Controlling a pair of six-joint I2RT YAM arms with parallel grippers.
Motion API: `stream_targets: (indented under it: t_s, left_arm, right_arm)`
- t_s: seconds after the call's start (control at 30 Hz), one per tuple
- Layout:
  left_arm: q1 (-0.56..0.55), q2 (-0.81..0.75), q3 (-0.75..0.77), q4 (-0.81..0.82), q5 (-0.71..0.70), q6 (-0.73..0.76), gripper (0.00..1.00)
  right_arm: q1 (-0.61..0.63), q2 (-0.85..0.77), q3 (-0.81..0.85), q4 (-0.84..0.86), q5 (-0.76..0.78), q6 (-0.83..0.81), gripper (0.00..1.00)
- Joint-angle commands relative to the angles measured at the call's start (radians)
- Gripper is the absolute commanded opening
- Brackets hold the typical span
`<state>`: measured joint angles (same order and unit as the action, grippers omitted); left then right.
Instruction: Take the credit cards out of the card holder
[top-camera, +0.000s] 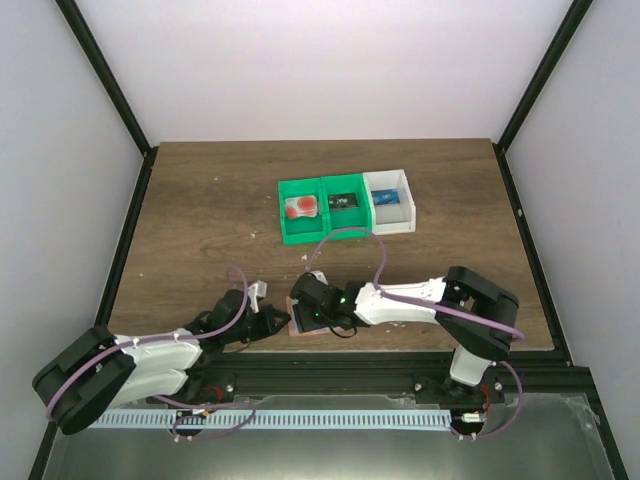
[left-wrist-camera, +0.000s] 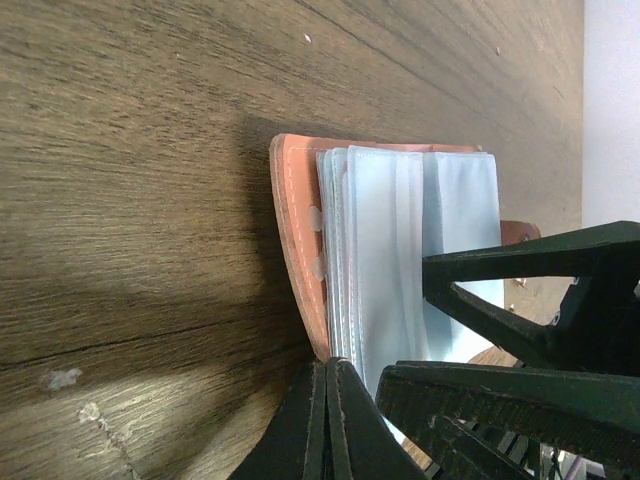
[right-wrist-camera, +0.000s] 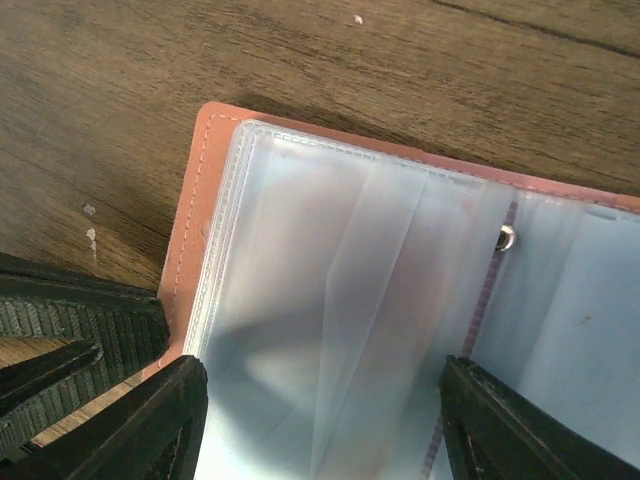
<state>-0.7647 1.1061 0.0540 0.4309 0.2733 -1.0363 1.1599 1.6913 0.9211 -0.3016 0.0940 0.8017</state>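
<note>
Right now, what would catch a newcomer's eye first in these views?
Both arms meet at the table's near edge over the open card holder: the left gripper pinches its salmon cover, the right gripper hangs open over its clear pockets. Farther back, a red-blotted card lies in the green bin's left compartment.

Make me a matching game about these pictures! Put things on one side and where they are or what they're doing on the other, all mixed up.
Things:
1. card holder
2. left gripper
3. right gripper
4. card with red blot

Place or state:
A. in the green bin
B. fingers shut
C. lying open on the table
D. fingers wide apart

Pairs: 1-C, 2-B, 3-D, 4-A
</note>
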Motion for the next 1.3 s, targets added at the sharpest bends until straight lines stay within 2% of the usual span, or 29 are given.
stream_targets:
  t_s: [0.0,0.2,0.57,1.27]
  left_arm:
    - [-0.006,-0.004,0.010,0.014,0.002,0.004,0.00]
    - [-0.006,-0.003,0.022,0.003,0.004,0.010,0.00]
    - [-0.007,-0.001,0.020,0.005,0.005,0.008,0.00]
    - [-0.008,-0.005,0.011,0.006,-0.003,0.001,0.00]
  right_arm:
    - [0.000,0.024,0.027,0.001,-0.018,0.000,0.66]
    - [-0.001,0.031,0.028,0.003,-0.022,-0.001,0.68]
    - [0.000,0.041,0.038,-0.092,0.073,0.019,0.68]
    - [0.000,-0.019,0.021,-0.195,0.202,0.044,0.59]
